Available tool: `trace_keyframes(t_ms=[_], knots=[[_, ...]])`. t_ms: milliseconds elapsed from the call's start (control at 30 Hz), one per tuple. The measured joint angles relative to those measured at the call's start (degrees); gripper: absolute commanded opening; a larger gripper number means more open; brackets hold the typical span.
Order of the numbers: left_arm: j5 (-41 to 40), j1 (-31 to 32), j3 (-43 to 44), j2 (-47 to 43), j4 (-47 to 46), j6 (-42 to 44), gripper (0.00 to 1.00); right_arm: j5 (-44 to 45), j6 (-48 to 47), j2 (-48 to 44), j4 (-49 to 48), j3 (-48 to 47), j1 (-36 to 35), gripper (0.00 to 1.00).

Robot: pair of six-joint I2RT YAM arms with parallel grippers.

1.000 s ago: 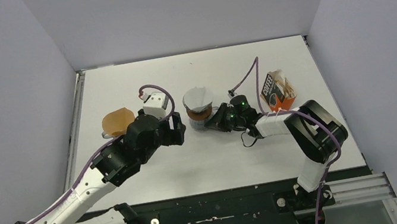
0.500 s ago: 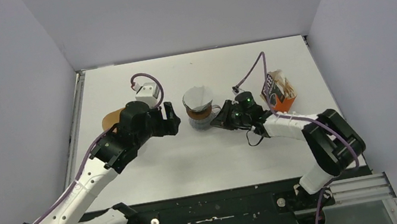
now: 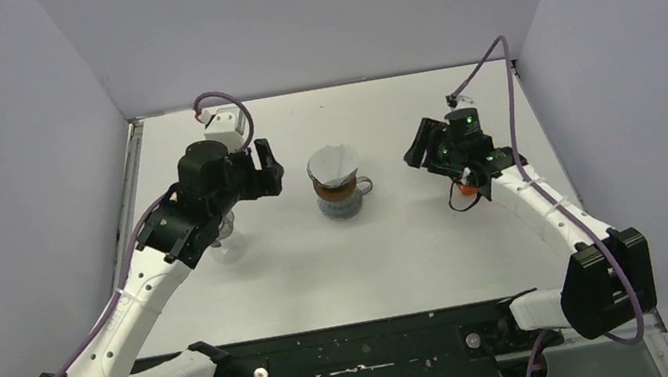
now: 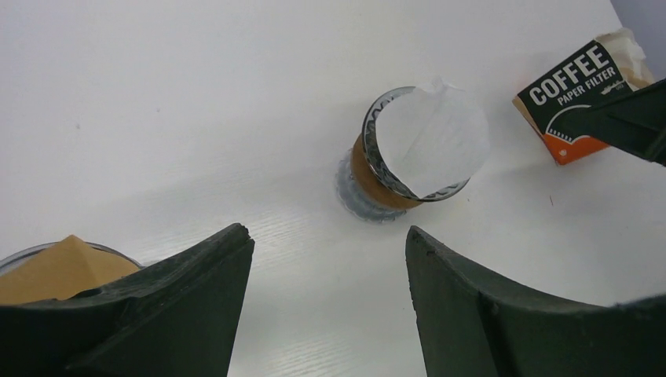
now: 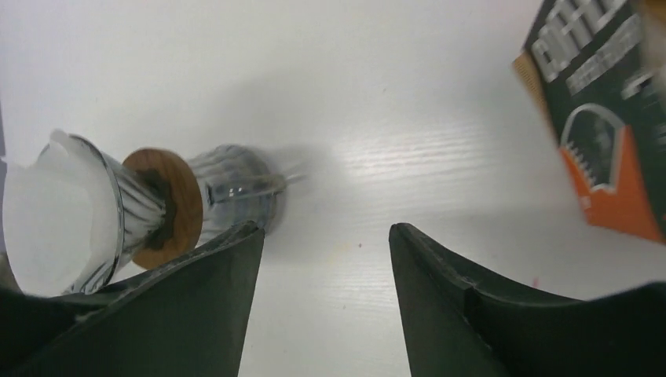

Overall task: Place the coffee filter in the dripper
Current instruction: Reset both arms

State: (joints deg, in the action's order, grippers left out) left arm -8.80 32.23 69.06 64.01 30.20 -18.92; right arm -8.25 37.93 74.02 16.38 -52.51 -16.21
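Both jaws-apart and empty: I see the left gripper (image 4: 327,236) and the right gripper (image 5: 326,229) spread. The coffee filter (image 3: 333,161) sits inside the dripper (image 3: 342,199); I judge placement complete.

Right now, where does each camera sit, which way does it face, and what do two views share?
Top external: high behind the arm bases, looking down on the table; both arms with the left end effector and right end effector show.
Left wrist: on the left arm, looking down at the dripper holding the coffee filter; its own two fingers show.
Right wrist: on the right arm, looking at the dripper's side; its own fingers show.
Shared: both wrist views see the dripper, the coffee filter and the filter box.
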Motion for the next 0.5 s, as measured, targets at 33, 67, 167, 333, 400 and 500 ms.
trace_keyframes(t_ms=[33,67,167,333,400,500], knots=[[-0.6,-0.2,0.7,0.3,0.2,0.4,0.69,1.1,-1.4,0.0,1.8,-2.1,0.9,0.68],[-1.3,-0.5,1.5,0.6,0.2,0.8,0.69,2.5,-2.8,0.0,3.5,-4.2,1.6,0.71],[-3.5,-1.3,3.5,1.6,0.7,2.3,0.69,7.2,-6.5,0.0,7.9,-10.2,2.9,0.95],[-8.4,-3.0,7.5,3.6,2.6,5.1,0.71,14.8,-10.7,0.0,14.8,-19.2,3.0,1.00],[-10.0,-4.5,9.3,4.3,3.6,6.2,0.72,17.9,-11.8,0.1,17.5,-23.2,3.0,1.00],[-12.5,-6.9,11.6,5.0,4.9,7.3,0.72,22.3,-12.9,0.1,20.5,-28.1,3.0,1.00]])
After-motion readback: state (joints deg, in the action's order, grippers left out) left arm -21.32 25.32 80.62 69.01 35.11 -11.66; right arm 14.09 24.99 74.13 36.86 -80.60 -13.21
